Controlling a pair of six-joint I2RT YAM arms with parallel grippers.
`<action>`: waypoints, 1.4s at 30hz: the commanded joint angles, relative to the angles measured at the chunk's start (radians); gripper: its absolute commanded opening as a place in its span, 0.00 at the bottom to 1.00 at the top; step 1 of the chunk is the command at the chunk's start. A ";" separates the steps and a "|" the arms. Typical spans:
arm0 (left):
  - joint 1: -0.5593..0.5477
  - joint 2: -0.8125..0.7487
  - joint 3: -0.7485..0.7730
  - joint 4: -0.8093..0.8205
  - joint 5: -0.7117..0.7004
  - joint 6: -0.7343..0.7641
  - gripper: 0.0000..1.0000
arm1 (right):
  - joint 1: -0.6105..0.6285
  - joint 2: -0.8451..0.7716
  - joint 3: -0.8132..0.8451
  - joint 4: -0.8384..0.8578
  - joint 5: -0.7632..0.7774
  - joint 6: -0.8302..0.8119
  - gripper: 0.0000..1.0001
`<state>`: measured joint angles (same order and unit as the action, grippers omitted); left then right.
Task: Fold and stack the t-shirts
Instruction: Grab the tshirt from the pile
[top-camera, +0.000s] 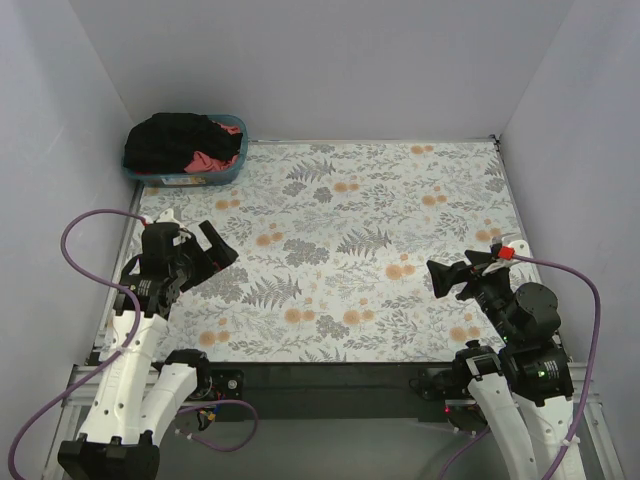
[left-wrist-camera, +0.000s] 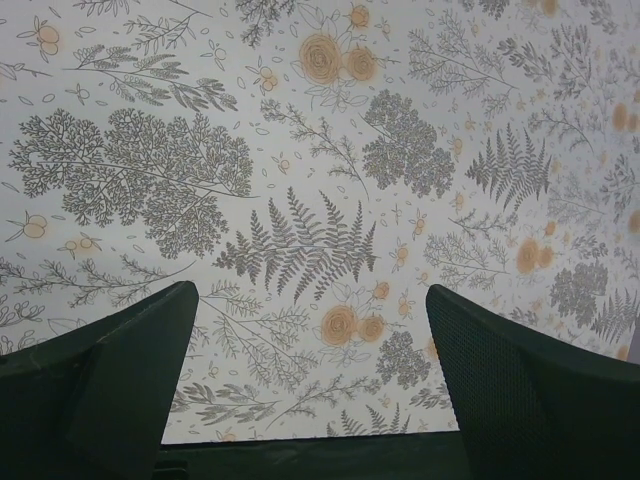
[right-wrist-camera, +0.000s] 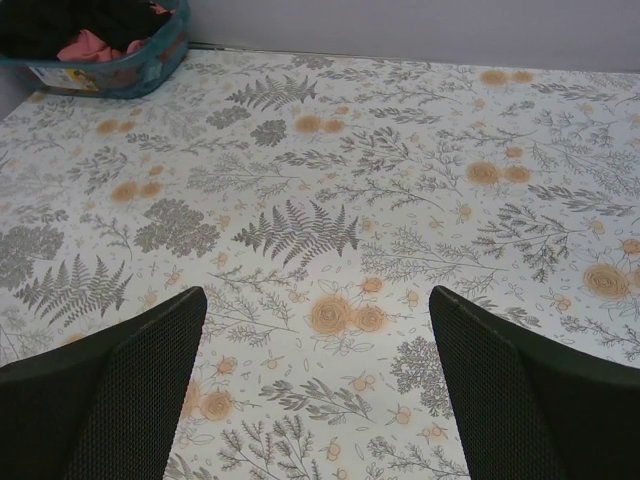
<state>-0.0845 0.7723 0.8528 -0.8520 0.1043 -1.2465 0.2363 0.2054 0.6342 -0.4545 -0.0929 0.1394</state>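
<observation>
The t-shirts lie heaped in a teal basket (top-camera: 232, 172) at the table's far left corner: a black shirt (top-camera: 175, 140) on top, with dusty pink cloth (top-camera: 208, 160) and a bit of red (top-camera: 233, 128) showing. The basket's corner and pink cloth (right-wrist-camera: 85, 44) also show in the right wrist view. My left gripper (top-camera: 222, 250) is open and empty above the table's left side. My right gripper (top-camera: 448, 278) is open and empty above the right side. Both wrist views show only the floral tablecloth between their fingers.
A floral tablecloth (top-camera: 340, 250) covers the table. Grey walls enclose the back and both sides. The basket (right-wrist-camera: 120, 70) sits against the back wall. Purple cables loop beside each arm.
</observation>
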 joint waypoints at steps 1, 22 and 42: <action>-0.003 -0.016 0.019 0.027 -0.003 -0.011 0.98 | 0.001 0.005 0.039 0.034 0.010 0.025 0.98; 0.002 0.460 0.317 0.157 -0.207 -0.041 0.98 | 0.003 0.063 -0.139 0.143 -0.250 0.204 0.98; 0.258 1.286 1.092 0.441 -0.380 -0.128 0.88 | 0.003 0.048 -0.217 0.163 -0.352 0.204 0.98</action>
<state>0.1604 2.0235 1.8668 -0.4709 -0.2314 -1.3689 0.2363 0.2546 0.4149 -0.3367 -0.4232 0.3351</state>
